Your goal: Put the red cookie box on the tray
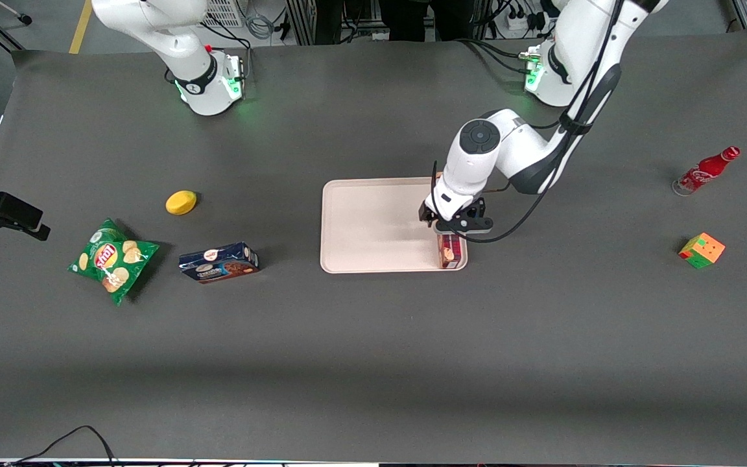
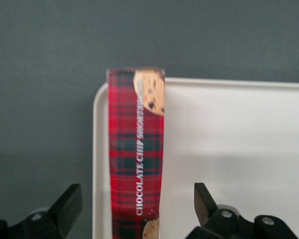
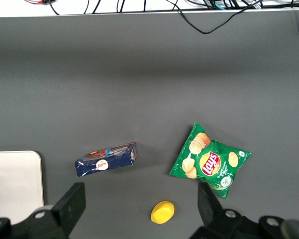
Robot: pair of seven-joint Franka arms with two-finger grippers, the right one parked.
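The red cookie box [image 1: 450,253] [image 2: 136,154], a long red plaid carton, lies on the pale beige tray [image 1: 373,220] [image 2: 229,139]. It runs along the tray's short rim toward the working arm's end, and its nearer end reaches the tray's corner closest to the front camera. My left gripper [image 1: 454,227] [image 2: 137,199] hangs just above the box's middle. It is open: one black finger [image 2: 69,204] stands on each side of the carton with a gap to it. The arm hides the farther half of the box in the front view.
Toward the parked arm's end lie a dark blue cookie box [image 1: 218,263] [image 3: 106,160], a green chips bag [image 1: 113,259] [image 3: 209,162] and a yellow lemon-like object [image 1: 181,202]. Toward the working arm's end are a red soda bottle [image 1: 705,170] and a colour cube [image 1: 701,250].
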